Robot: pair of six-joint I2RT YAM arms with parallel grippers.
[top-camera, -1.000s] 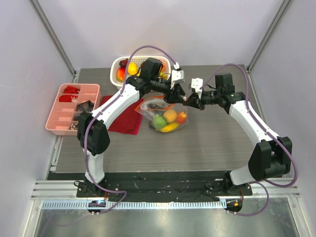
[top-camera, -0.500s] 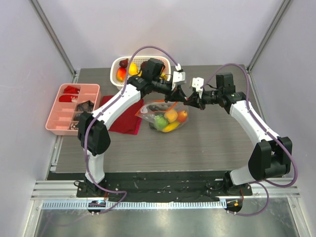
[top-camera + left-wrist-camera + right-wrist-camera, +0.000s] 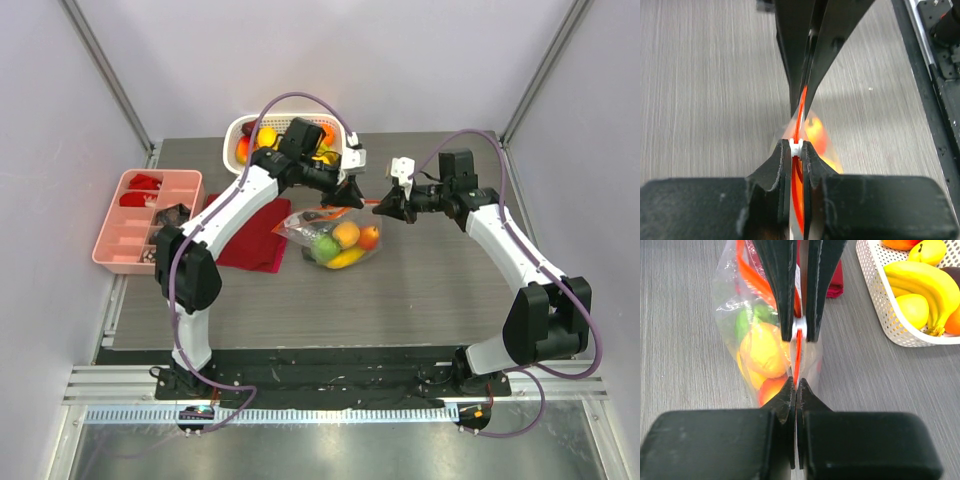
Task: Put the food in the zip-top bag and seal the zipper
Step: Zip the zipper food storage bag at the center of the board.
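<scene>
Two clamps on the zipper: left end effector nipping its white tip, right end effector gripping just opposite. Taut for sealing, I'd say.

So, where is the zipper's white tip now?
In the left wrist view, the white tip sits clamped in the left pincer, over the bag; the right pincer grips the orange zipper just beyond it.
</scene>
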